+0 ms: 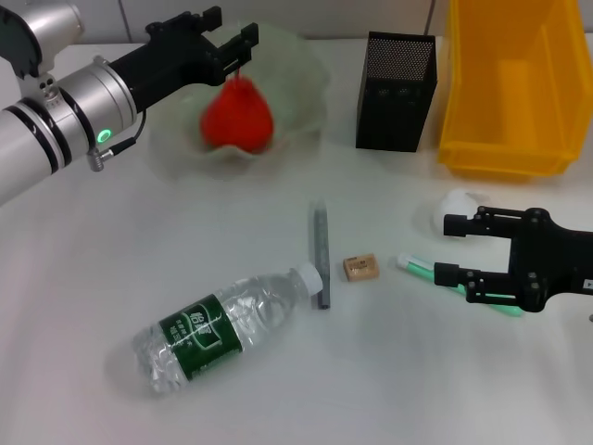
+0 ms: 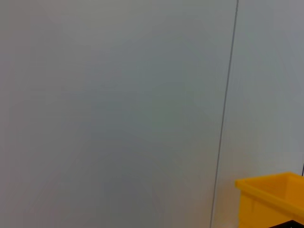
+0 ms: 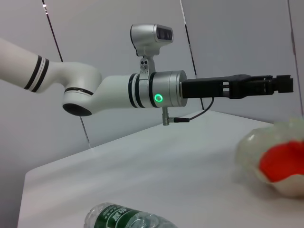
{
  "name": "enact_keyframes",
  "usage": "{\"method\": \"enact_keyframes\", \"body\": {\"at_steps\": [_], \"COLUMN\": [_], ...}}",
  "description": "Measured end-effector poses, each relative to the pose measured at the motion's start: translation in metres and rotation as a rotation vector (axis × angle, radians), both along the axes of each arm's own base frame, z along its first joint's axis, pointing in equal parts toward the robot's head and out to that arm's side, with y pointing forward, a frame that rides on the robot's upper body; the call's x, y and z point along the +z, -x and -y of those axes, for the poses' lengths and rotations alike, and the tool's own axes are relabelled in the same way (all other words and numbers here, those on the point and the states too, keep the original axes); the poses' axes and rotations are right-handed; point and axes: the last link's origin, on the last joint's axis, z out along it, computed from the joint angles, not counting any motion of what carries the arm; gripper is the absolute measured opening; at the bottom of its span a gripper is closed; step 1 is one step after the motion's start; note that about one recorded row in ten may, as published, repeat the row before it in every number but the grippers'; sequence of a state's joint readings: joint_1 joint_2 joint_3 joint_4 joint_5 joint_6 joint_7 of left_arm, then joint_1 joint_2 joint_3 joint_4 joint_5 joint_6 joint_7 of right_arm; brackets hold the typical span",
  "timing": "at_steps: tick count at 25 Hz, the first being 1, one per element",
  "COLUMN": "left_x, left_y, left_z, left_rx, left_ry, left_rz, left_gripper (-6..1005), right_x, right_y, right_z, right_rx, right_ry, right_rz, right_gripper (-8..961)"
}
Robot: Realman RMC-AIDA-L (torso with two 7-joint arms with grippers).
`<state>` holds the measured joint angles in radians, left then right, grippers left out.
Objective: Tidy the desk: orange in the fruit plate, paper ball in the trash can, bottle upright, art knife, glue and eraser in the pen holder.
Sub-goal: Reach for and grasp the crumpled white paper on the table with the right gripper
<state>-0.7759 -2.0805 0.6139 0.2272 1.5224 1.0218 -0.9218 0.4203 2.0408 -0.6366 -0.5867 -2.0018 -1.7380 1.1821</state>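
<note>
Bottle [image 1: 218, 329] lies flat — L fingers [image 1: 243, 42] open over orange [image 1: 238, 116] in fruit plate [image 1: 310, 69], R fingers [image 1: 454, 248] open, empty.

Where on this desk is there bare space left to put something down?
Bare table lies between the fruit plate and the lying bottle, and along the near edge right of the bottle. It is crowded around the art knife, eraser, glue and right gripper.

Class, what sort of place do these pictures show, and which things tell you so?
Probably a robot test desk set up like an office desk: a white table with a pen holder, an eraser and a yellow trash can against a plain wall.
</note>
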Motion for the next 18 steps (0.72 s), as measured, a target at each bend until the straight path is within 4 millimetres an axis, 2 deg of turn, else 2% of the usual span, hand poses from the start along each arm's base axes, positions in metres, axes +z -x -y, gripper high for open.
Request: {"method": "enact_keyframes", "body": {"at_steps": [4,7,10,12,15,18], "left_x": [0.003,0.012,0.029,0.032,0.029,0.023], "left_y": [0.001,-0.006,-0.013,-0.013,-0.008,0.006], "left_z": [0.003,0.017,0.049,0.067,0.095,0.114], "left_rx": [0.003,-0.068,-0.230,-0.297,-0.380,-0.377], "left_ry": [0.007,0.062,0.188,0.274,0.449,0.551], "left_rz": [0.038,0.150,0.245,0.241,0.182,0.124], "left_gripper": [483,604,711,764,844,843], "right_x": [-0.001,-0.001,0.000,0.001,0.002,0.003], "right_y": [0.001,0.002,0.002,0.002,0.002,0.002], "right_z": [0.000,-0.001,-0.002,-0.002,-0.003,-0.004], "right_rx": [0.004,0.004,0.003,0.004,0.001,0.002], "right_ry": [-0.001,-0.006,-0.011,-0.013,-0.020,-0.023], "right_rz": [-0.002,-0.004,-0.005,-0.005,-0.008,-0.008], "right_gripper": [697,697,697,697,697,696]}}
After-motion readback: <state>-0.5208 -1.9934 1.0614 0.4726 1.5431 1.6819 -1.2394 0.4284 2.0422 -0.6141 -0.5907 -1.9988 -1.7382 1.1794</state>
